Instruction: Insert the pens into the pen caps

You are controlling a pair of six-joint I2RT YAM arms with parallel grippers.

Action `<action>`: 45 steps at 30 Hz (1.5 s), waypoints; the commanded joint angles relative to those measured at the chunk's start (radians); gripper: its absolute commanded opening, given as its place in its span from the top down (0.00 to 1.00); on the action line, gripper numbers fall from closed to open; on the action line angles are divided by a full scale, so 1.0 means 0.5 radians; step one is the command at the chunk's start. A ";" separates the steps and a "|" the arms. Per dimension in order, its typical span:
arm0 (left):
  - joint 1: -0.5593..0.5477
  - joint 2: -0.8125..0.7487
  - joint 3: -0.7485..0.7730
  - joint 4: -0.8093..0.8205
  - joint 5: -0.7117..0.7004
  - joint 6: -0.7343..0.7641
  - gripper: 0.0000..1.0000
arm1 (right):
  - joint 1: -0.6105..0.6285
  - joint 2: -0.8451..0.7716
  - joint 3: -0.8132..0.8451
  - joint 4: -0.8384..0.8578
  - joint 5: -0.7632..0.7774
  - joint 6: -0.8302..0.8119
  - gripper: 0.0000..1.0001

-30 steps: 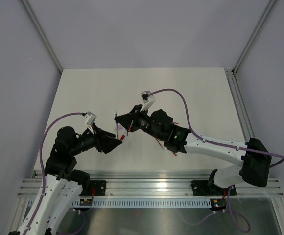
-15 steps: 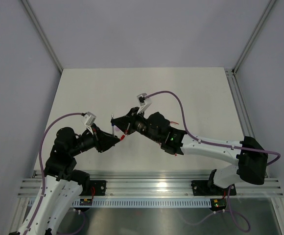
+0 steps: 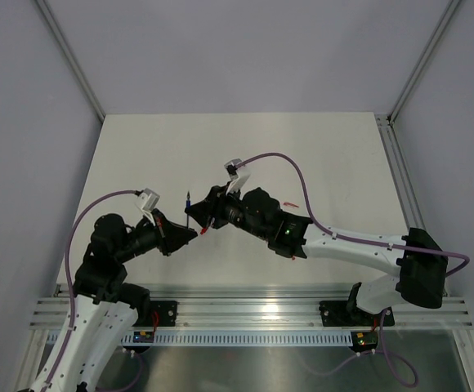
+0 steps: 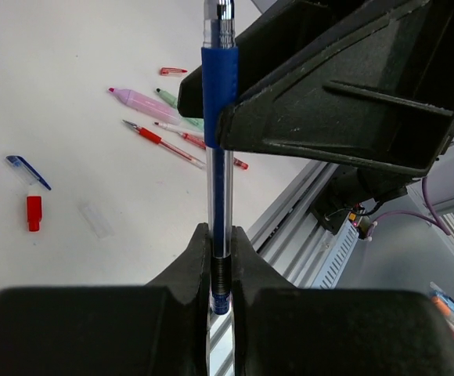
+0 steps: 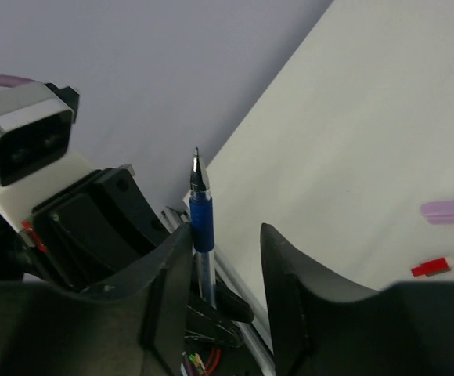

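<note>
A blue pen (image 4: 217, 117) with a clear barrel and bare tip stands upright between the two grippers (image 3: 187, 206). My left gripper (image 4: 222, 235) is shut on its rear end. My right gripper (image 5: 225, 231) is open around the blue grip (image 5: 201, 223); its left finger (image 5: 168, 258) lies against the pen and the other stands apart. On the table lie a pink pen (image 4: 145, 102), a pale green pen (image 4: 176, 106), a red pen (image 4: 168, 145), a red cap (image 4: 34, 213), a blue cap (image 4: 28, 172) and a pink cap (image 5: 448, 211).
A clear cap (image 4: 95, 221) and a small red cap (image 4: 173, 71) lie on the white table (image 3: 319, 155). The aluminium rail (image 3: 253, 302) runs along the near edge. Grey walls close in the sides and back.
The left gripper has shut on the blue pen's rear end. The right gripper, shut on the pen before, has opened. The right arm has shifted a little to the left.
</note>
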 commanded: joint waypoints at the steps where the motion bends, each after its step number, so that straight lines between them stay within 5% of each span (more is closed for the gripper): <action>1: 0.006 -0.037 0.041 0.076 -0.047 0.039 1.00 | 0.018 -0.027 0.143 -0.324 0.023 -0.108 0.49; 3: 0.009 -0.049 0.050 0.060 -0.102 0.049 1.00 | 0.018 -0.033 0.177 -0.463 0.032 -0.132 0.41; 7: 0.015 -0.079 0.075 -0.022 -0.218 0.073 1.00 | 0.012 -0.100 0.156 -0.610 0.081 -0.178 0.42; 15: 0.027 -0.172 0.111 -0.105 -0.412 0.089 1.00 | -0.181 0.016 0.069 -0.843 0.072 -0.123 0.66; 30: -0.006 -0.264 0.127 -0.145 -0.510 0.092 1.00 | -0.344 1.050 0.934 -1.460 0.207 -0.332 0.74; 45: -0.016 -0.276 0.139 -0.170 -0.562 0.095 1.00 | -0.344 1.431 1.312 -1.617 0.189 -0.381 0.74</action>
